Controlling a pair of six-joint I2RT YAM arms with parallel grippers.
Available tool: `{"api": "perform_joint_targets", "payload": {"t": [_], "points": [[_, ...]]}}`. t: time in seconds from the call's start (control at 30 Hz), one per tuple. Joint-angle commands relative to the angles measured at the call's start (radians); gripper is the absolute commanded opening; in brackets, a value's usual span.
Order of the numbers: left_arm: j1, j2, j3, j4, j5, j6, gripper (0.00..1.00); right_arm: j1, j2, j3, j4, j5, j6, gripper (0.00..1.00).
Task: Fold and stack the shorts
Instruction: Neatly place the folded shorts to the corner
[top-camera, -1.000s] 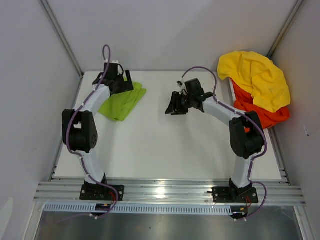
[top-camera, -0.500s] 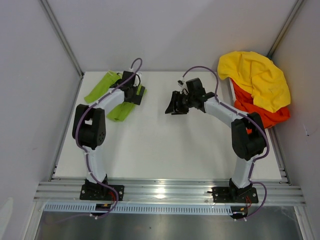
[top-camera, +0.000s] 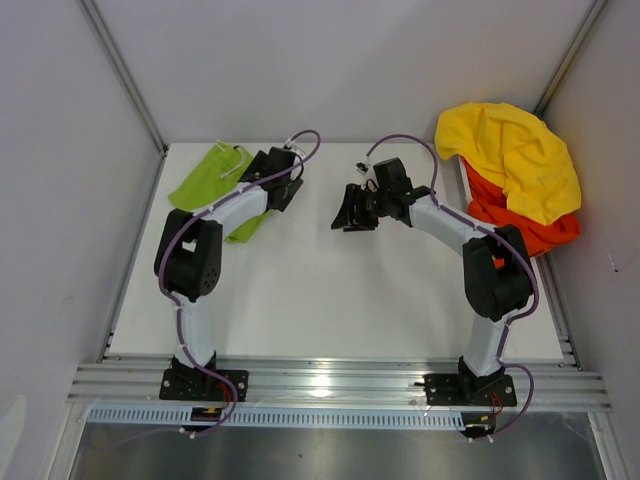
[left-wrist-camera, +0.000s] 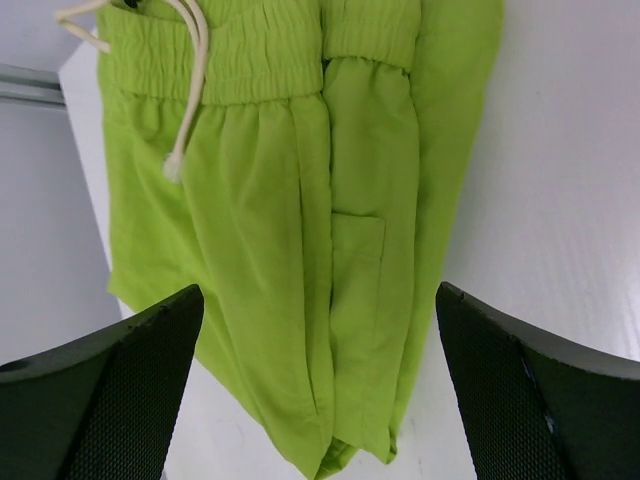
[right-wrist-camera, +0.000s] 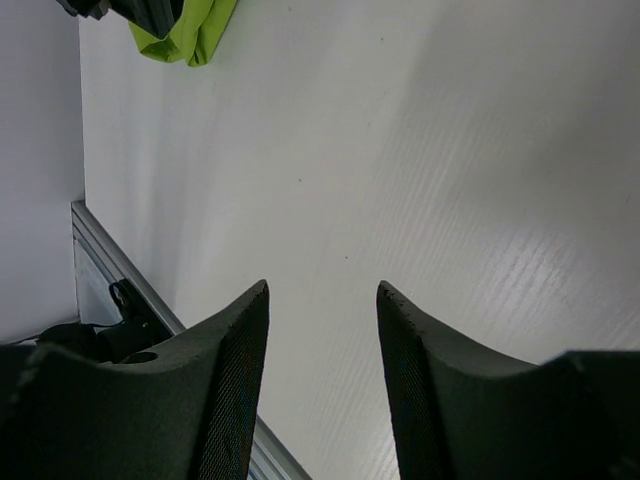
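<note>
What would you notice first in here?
A big yellow cloth is heaped over the orange-red shorts at the table's far right edge. Next come the lime-green shorts, lying folded at the far left with a white drawstring, right beside the open left claw.

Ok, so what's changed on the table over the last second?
The left gripper swung to the right and now hangs open over the lime-green shorts, which still lie at the far left. The right gripper stayed open and in place, and the yellow cloth and orange-red shorts at the far right did not move.
</note>
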Motion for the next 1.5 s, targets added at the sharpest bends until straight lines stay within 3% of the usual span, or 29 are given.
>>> {"api": "perform_joint_targets", "payload": {"t": [0.0, 0.4, 1.03, 1.2, 1.47], "points": [[-0.027, 0.006, -0.013, 0.082, -0.086, 0.091, 0.99, -0.012, -0.06, -0.004, 0.017, -0.021, -0.003, 0.5], [-0.102, 0.09, -0.018, 0.125, -0.148, 0.183, 0.99, -0.018, -0.063, -0.033, 0.043, -0.038, 0.006, 0.49], [-0.03, 0.253, 0.157, 0.068, -0.162, 0.149, 0.99, -0.071, -0.138, -0.099, 0.043, -0.078, -0.018, 0.49], [-0.007, 0.328, 0.267, 0.018, -0.187, 0.142, 0.99, -0.084, -0.189, -0.113, 0.017, -0.092, -0.038, 0.5], [0.056, 0.5, 0.586, -0.157, -0.15, 0.07, 0.99, -0.101, -0.255, -0.13, -0.017, -0.122, -0.055, 0.5]]}}
